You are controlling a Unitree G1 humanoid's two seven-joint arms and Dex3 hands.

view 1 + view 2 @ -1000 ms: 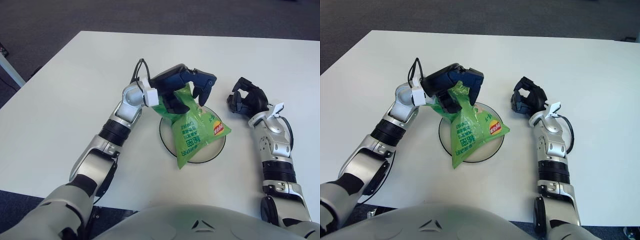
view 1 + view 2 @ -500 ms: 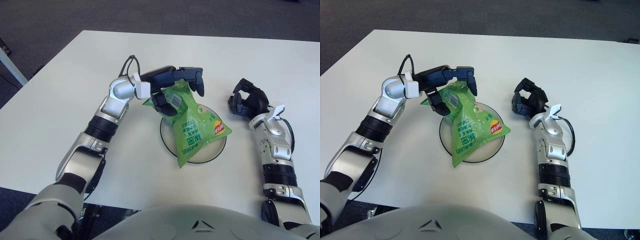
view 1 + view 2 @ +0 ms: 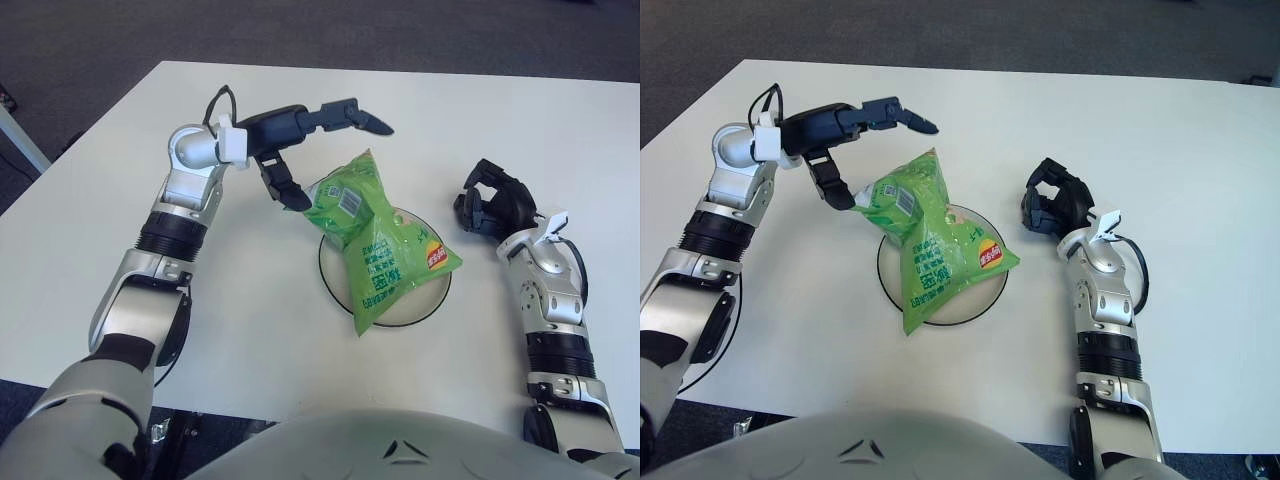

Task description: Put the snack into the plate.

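A green snack bag (image 3: 378,245) lies on the round white plate (image 3: 432,296) with a dark rim, at the table's middle; its upper and lower ends stick out over the rim. My left hand (image 3: 305,145) is just left of and above the bag's top end, fingers spread, holding nothing and apart from the bag. My right hand (image 3: 492,203) rests on the table to the right of the plate, fingers curled and empty.
The white table (image 3: 120,230) reaches to a near edge at the bottom and a left edge with dark carpet beyond. A black cable (image 3: 218,100) loops at my left wrist.
My left hand has opened, let go of the bag's top, and drawn back to the left and up. The bag has settled on the plate. The right hand has not moved.
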